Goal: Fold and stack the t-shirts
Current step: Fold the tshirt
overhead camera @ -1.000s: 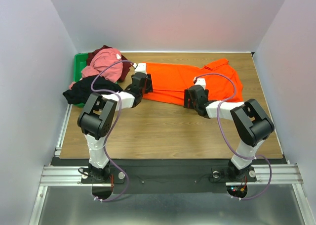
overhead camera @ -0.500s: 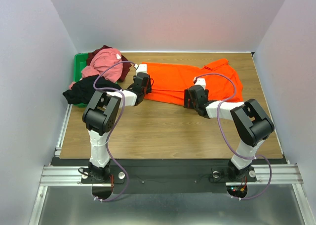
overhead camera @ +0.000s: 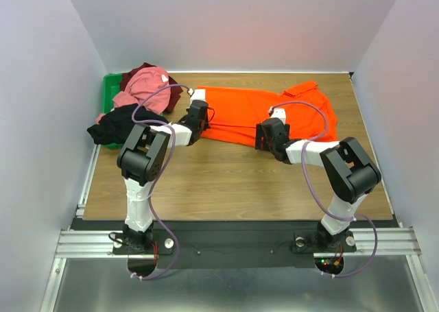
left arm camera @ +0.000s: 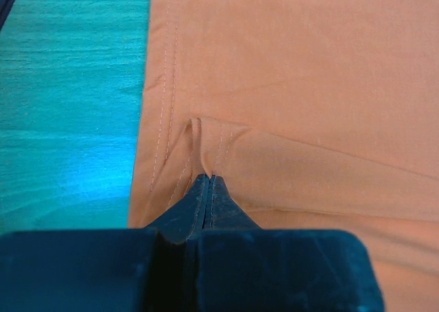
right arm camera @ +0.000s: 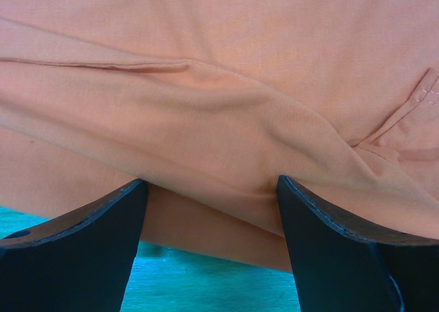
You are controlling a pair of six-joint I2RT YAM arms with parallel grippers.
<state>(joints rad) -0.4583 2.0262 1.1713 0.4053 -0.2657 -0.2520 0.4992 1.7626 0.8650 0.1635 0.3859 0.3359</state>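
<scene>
The bright orange t-shirt (overhead camera: 254, 110) lies spread across the back of the wooden table. My left gripper (overhead camera: 200, 114) sits at its left hem, shut on a small pinch of orange cloth (left arm camera: 208, 178) that puckers up into the jaw tips. Open, my right gripper (overhead camera: 264, 134) is at the shirt's near edge, its fingers either side of a raised fold of the orange t-shirt (right arm camera: 219, 86). At the back left the pink t-shirt (overhead camera: 147, 86), dark maroon t-shirt (overhead camera: 130, 75) and black t-shirt (overhead camera: 116, 123) lie heaped together.
A green plastic bin (overhead camera: 108, 96) stands at the back left under the heap of shirts. Bare wood table (overhead camera: 226, 175) lies between the orange shirt and the arm bases. White walls close in on three sides.
My left gripper has shut on the orange cloth at the hem, its arm shifted slightly forward. The right arm and gripper have not moved.
</scene>
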